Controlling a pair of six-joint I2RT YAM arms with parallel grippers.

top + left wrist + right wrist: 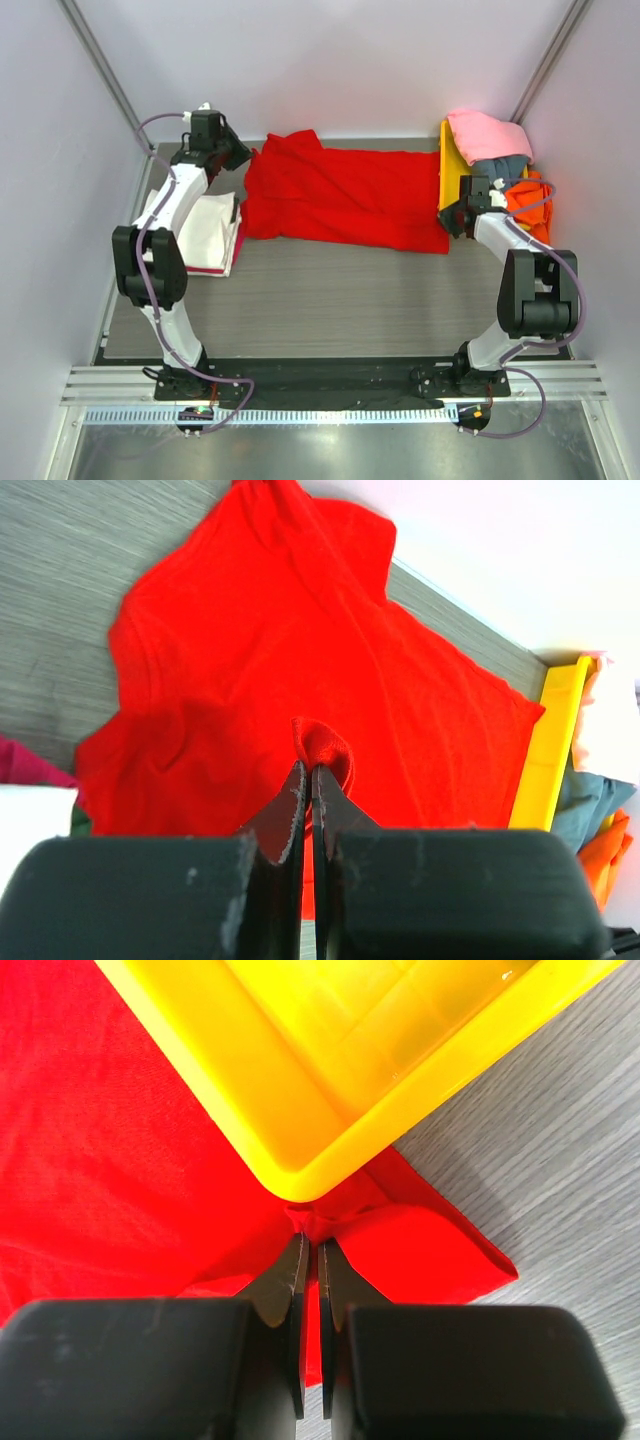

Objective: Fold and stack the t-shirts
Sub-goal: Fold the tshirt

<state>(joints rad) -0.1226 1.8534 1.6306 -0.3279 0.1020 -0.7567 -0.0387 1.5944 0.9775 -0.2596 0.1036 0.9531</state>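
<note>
Here we see red shirt (340, 195) spread flat on table (330, 300), between arms. Left gripper (308, 772) clamped tight on bunched fold at shirt's left end. Right gripper (310, 1243) clamped on shirt corner, touching tray (300, 1110). Cream shirt (195, 225) lies folded far left. Pink shirt (485, 135), grey-blue shirt (505, 165), orange shirt (525, 200) heaped at tray.

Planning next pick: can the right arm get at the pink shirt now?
Probably yes: the pink shirt lies uncovered in the yellow tray, just beyond the right gripper, though that gripper is shut on the red shirt.
</note>
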